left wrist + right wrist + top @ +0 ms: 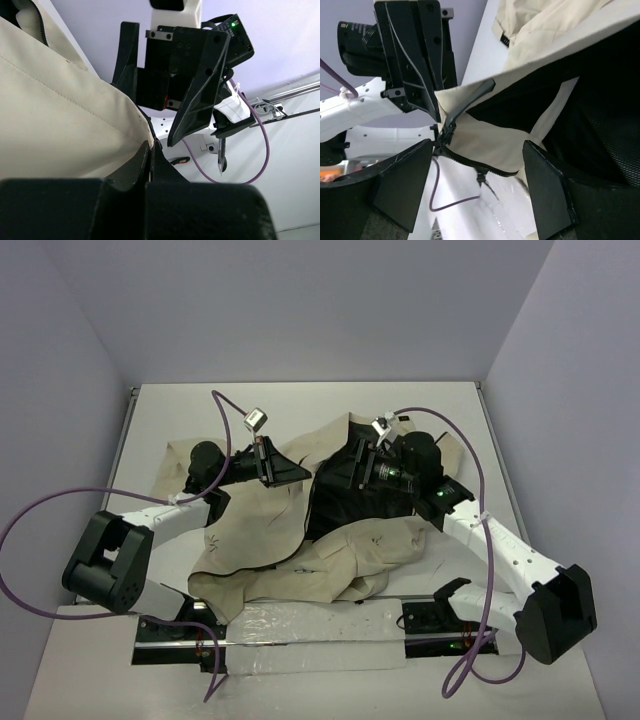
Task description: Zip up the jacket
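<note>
The beige jacket [260,540] lies spread on the white table, its black lining [350,505] showing at the middle. My left gripper [303,477] is shut on the jacket's front edge; in the left wrist view [151,146] the beige cloth is pinched between the fingers and lifted. My right gripper [345,472] faces it, open and empty. In the right wrist view [475,185] its fingers [400,185] straddle the dark zipper line [465,161], apart from it. The zipper slider [481,176] hangs from that line. The left gripper [442,117] holds the zipper's end.
Purple cables [60,505] loop off both arms. A clear plastic strip [320,625] lies along the near table edge. Walls close in the table at the back and both sides. A jacket sleeve [180,455] lies under the left arm.
</note>
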Robot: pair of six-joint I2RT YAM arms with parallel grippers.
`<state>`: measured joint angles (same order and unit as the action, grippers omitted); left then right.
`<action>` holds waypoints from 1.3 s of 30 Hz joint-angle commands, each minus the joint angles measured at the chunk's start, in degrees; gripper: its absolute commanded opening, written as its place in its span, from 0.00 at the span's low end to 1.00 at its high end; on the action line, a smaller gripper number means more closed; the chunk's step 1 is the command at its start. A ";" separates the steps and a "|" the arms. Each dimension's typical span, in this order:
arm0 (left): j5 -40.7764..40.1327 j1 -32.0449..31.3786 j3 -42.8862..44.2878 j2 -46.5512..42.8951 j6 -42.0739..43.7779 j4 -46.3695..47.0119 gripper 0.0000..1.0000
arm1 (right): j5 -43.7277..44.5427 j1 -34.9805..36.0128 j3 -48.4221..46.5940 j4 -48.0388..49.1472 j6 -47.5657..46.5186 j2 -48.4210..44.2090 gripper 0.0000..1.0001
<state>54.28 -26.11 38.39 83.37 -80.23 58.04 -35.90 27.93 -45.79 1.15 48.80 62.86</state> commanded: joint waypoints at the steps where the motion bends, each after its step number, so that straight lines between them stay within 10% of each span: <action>1: 0.97 -0.20 2.92 -0.29 1.56 1.93 0.00 | -4.53 1.07 0.85 12.63 6.85 0.45 0.74; 19: 0.94 -0.23 2.98 -0.96 2.09 1.08 0.00 | -6.97 2.75 -0.17 20.09 11.72 4.88 0.52; 34: 0.76 -0.20 2.06 -3.09 3.05 -0.43 0.01 | -4.04 2.75 -0.09 17.12 10.03 3.04 0.00; 35: 0.83 -0.26 2.12 -3.22 3.23 -0.56 0.04 | -3.92 2.75 -0.08 16.87 9.91 2.80 0.00; 39: 1.18 -0.24 1.51 -3.95 3.34 -1.07 0.76 | -3.65 2.66 0.18 16.10 9.36 1.71 0.00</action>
<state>54.33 -26.11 38.52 82.24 -78.24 55.90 -40.70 30.24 -44.58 16.28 59.22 67.39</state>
